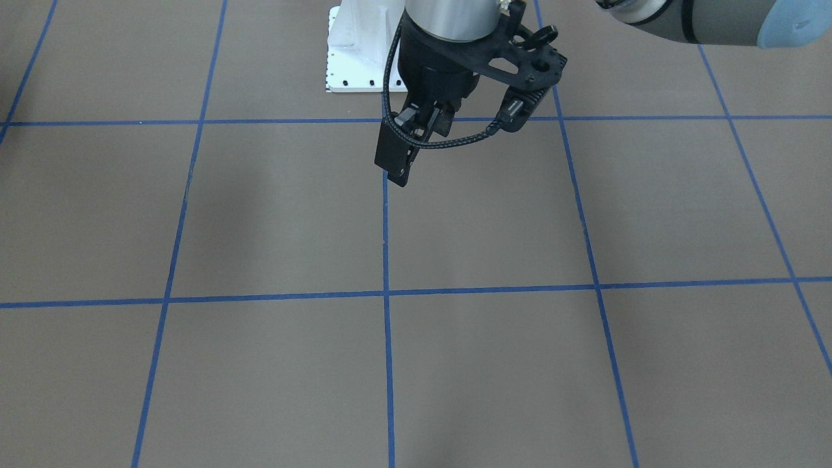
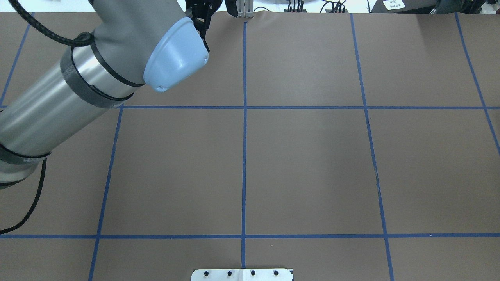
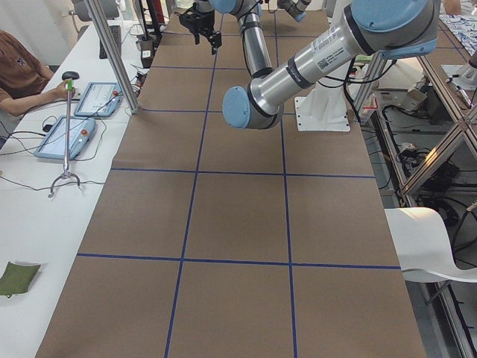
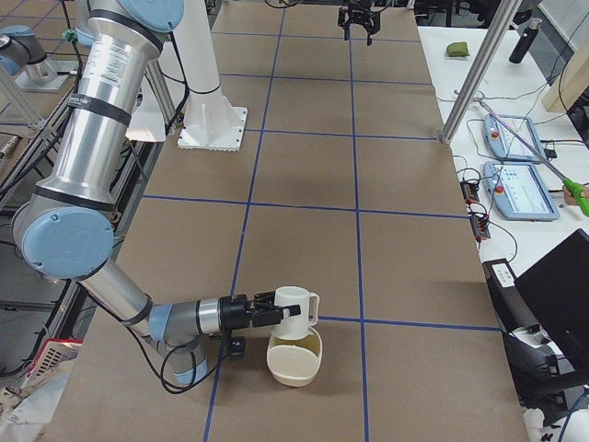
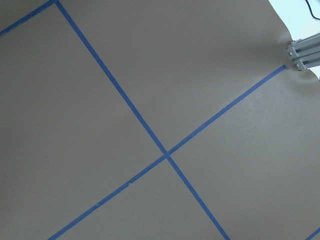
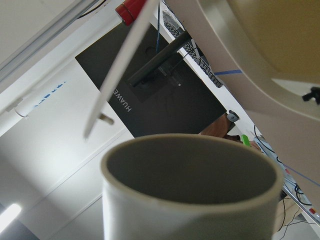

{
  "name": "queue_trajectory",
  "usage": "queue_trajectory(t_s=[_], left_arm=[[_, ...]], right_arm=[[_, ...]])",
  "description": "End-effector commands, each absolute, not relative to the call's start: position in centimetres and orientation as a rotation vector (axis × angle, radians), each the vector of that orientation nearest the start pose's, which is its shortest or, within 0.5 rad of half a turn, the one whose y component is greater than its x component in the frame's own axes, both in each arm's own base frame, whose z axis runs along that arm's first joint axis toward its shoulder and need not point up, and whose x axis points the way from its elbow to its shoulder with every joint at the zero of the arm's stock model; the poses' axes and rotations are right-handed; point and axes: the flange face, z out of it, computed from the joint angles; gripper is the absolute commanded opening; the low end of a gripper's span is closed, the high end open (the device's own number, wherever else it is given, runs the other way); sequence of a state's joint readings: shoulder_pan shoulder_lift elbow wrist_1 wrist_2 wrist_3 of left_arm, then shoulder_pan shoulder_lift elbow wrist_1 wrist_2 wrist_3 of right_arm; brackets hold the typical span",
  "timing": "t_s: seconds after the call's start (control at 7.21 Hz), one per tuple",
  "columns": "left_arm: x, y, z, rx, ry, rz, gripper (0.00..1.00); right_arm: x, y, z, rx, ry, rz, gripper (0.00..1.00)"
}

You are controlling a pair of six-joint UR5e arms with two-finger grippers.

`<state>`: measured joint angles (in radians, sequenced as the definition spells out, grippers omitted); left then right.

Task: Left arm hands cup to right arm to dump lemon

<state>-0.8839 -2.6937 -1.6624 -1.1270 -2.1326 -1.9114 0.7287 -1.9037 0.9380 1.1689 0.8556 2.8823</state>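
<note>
In the exterior right view my right gripper (image 4: 269,314) holds the cream-white cup (image 4: 294,308) by its side, lifted just above a cream bowl (image 4: 294,362) near the table's end. The right wrist view shows the cup (image 6: 190,200) close up, its dark grey inside bare, with the bowl (image 6: 235,60) beyond it. The bowl's inside looks yellowish; I cannot make out the lemon as a separate lump. My left gripper (image 1: 406,153) hangs empty over the table's middle line near the edge opposite the robot base, far from the cup, and looks open.
The white base plate (image 1: 354,52) sits at the robot's side of the table. An aluminium post (image 4: 479,78) and the operators' tablets (image 4: 520,189) stand on the white side table. Brown paper with blue tape lines (image 2: 244,156) covers the table.
</note>
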Motion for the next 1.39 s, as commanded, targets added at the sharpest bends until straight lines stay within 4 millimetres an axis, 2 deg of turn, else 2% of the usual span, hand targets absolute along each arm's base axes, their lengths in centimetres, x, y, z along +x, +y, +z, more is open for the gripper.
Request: queue_trajectory(t_s=[0.0,0.14,0.42,0.69,0.97,1.11,1.25], left_arm=[[34.9,-55.3,-2.9,-0.315,0.888,-0.899,1.00],[34.9,-55.3,-2.8,-0.316,0.886,-0.900,1.00],[35.0,-55.4,-2.7,-0.307,0.883,-0.884,1.00],[35.2,-55.4,-2.6,-0.310,0.882,-0.881,1.00],[35.5,-55.6,-2.1,-0.310,0.874,-0.875,1.00],[35.9,-55.7,-1.6,-0.296,0.866,-0.837,1.00],[36.2,-56.0,-1.2,-0.297,0.857,-0.832,1.00]], right_arm=[[2.3,-24.4,76.7,-0.002,2.528,-2.127,0.27],[1.5,-25.0,76.5,-0.014,2.539,-2.161,0.28],[-2.4,-27.7,73.2,-0.159,2.663,-2.280,0.30],[-3.4,-28.4,72.6,-0.298,2.716,-2.331,0.33],[-6.4,-30.1,69.7,-0.508,2.884,-2.343,0.34],[-8.8,-31.5,67.6,-0.535,2.895,-2.408,0.37],[-10.1,-32.1,66.4,-0.548,2.904,-2.437,0.37]])
